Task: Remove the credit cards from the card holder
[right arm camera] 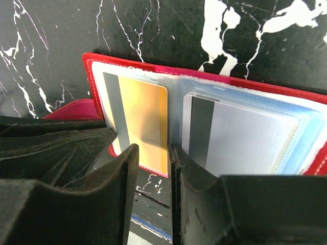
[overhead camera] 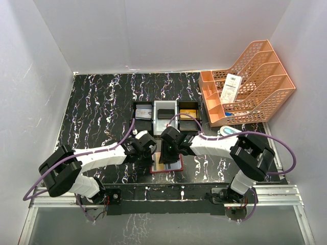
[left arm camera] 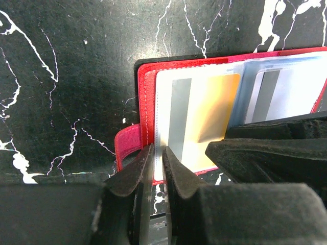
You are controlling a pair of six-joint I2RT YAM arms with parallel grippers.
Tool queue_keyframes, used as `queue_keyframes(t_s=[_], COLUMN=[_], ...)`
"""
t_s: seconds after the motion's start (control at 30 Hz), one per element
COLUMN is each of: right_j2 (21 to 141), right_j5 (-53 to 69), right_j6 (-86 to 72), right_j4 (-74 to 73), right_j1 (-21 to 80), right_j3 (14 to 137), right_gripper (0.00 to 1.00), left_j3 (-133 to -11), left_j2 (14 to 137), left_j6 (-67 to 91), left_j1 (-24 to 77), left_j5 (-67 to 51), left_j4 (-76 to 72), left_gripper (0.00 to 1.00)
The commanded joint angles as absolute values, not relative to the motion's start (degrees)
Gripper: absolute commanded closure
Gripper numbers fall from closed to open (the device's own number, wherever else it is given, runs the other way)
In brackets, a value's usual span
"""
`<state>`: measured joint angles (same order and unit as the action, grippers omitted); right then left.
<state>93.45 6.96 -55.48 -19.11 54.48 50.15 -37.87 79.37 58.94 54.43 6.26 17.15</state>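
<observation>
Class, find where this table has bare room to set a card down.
Free: the table at back left, between the left wall and the three-compartment tray, and the strip behind that tray. Crowded: centre front, where left gripper and right gripper meet over the card holder; orange rack fills the right back.

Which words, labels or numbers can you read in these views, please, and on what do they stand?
The white paper tag in the orange mesh file rack: dark print, too small to read.
The orange-gold plastic card and light blue plastic cards in the dark-red leather-like card holder: stripes only, no text.
</observation>
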Motion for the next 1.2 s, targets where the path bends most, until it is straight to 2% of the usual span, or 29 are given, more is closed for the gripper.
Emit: queue_keyframes(t_s=[0.0, 0.4, 0.67, 0.83, 0.9, 1.0, 1.07, 1.17], right_j2=[90.14, 94.57, 94.48, 91.16, 88.77, 85.54, 83.87, 82.7], right_j5=[3.36, 1.09, 6.33, 9.54, 11.14, 14.78, 17.87, 23.13], right_j6=[-54.76, -55.66, -57.04, -58.41, -59.04, -60.9, -61.85, -63.5], right_j4=[-21.6, -23.86, -15.81, -8.07, -3.96, 2.31, 7.73, 14.52], right_j1=[54.23, 54.18, 54.1, 53.81, 53.37, 51.08, 49.41, 46.76], right_j3=[53.22, 51.89, 47.82, 44.12, 41.85, 38.21, 35.7, 32.6], right_gripper=[0.72, 0.74, 0.77, 0.82, 0.88, 0.89, 0.96, 1.0], left_j3=[-36.44, -35.64, -34.76, -34.53, -34.57, -34.63, -34.68, -34.94], left_j2=[81.71, 81.69, 82.24, 81.97, 81.69, 81.4, 81.39, 81.45], left_j6=[58.53, 58.36, 58.44, 58.62, 58.62, 58.69, 58.67, 58.29], left_j1=[54.44, 54.34, 54.37, 54.35, 54.34, 54.37, 54.36, 54.34], left_j5=[5.6, 4.78, 3.98, 4.1, 4.29, 4.6, 4.7, 4.42], left_j4=[19.33, 18.19, 17.09, 17.12, 17.37, 17.64, 17.75, 17.16], left_gripper=[0.89, 0.91, 0.94, 0.95, 0.95, 0.95, 0.96, 0.96])
